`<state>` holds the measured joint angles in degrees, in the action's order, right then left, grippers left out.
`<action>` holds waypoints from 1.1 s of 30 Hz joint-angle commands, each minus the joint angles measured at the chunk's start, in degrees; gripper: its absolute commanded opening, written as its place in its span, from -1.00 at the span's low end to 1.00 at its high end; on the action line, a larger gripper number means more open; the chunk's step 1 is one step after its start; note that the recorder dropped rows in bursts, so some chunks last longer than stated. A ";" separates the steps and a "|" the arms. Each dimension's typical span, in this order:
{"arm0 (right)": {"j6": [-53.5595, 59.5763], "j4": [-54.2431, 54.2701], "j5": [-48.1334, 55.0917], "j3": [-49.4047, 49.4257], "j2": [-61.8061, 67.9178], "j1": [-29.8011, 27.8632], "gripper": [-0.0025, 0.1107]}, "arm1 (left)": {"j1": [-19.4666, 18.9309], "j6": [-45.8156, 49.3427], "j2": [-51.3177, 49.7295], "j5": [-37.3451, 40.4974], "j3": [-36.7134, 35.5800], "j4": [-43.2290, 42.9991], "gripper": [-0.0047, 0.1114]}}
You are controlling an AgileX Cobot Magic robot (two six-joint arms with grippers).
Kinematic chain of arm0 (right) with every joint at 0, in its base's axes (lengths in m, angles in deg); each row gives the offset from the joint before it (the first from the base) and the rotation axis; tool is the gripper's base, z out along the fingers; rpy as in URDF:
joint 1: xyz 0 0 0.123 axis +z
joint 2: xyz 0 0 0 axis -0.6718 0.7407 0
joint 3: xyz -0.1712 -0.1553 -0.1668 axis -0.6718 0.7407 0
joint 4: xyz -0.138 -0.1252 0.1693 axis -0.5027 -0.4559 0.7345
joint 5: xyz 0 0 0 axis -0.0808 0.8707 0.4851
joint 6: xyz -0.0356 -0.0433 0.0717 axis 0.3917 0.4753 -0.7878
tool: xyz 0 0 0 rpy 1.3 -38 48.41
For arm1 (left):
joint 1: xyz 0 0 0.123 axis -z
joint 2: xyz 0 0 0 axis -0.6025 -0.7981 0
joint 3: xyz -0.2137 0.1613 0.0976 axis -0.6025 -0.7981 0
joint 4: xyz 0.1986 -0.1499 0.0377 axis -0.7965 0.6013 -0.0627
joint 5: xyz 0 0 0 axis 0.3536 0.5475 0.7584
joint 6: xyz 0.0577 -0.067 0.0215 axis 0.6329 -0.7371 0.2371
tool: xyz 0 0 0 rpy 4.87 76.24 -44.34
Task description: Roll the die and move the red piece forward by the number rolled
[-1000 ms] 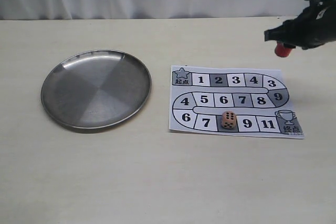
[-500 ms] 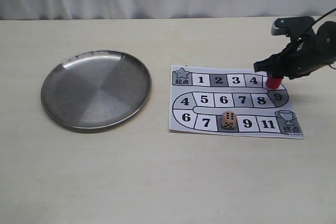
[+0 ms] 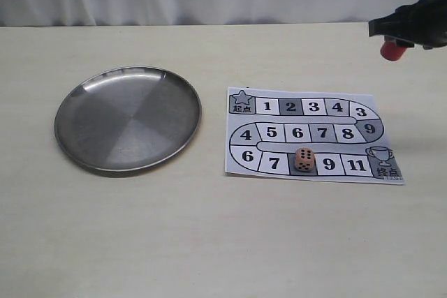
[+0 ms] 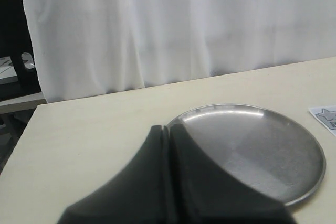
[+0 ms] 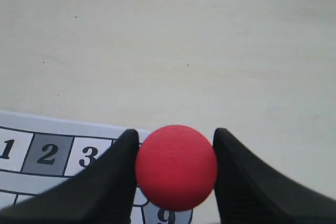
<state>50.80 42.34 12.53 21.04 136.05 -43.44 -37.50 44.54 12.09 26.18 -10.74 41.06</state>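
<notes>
Roll looks done: tan wooden die w/ black pips (image 3: 303, 159) sits on printed number board (image 3: 279, 130), well below right gripper (image 5: 176, 140), clamped on red cylinder pawn (image 3: 391, 50) midair; placing pawn remains. Left gripper (image 4: 169, 145) jaws together

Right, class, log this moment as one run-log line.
right gripper: shut on red piece, held above game board | die: on board's bottom row between 7 and 9 | left gripper: shut, empty

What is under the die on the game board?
The die rests on a dark grey square of the board, between square 7 and square 9. The die covers that square's number, so it cannot be read.
</notes>
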 commanded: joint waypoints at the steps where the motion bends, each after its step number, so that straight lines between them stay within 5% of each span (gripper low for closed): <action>1: 0.00 -0.56 0.60 1.60 0.72 -0.29 -0.88 | 0.48 -0.05 0.15 -0.44 -0.10 0.11 -0.92; 11: 0.00 -1.28 -10.89 9.73 10.70 -0.29 -0.88 | 0.48 -0.05 0.15 -0.44 -0.10 0.11 -0.92; 22: 0.00 -0.57 -11.56 9.97 15.21 -0.29 -0.85 | 0.48 -0.05 0.15 -0.44 -0.10 0.11 -0.92; 33: -0.11 0.25 -12.17 9.33 11.62 -0.29 0.31 | 0.48 -0.05 0.15 -0.44 -0.10 0.11 -0.92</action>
<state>50.80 42.19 0.92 30.83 150.37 -43.44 -37.50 44.54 12.09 26.18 -10.74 41.06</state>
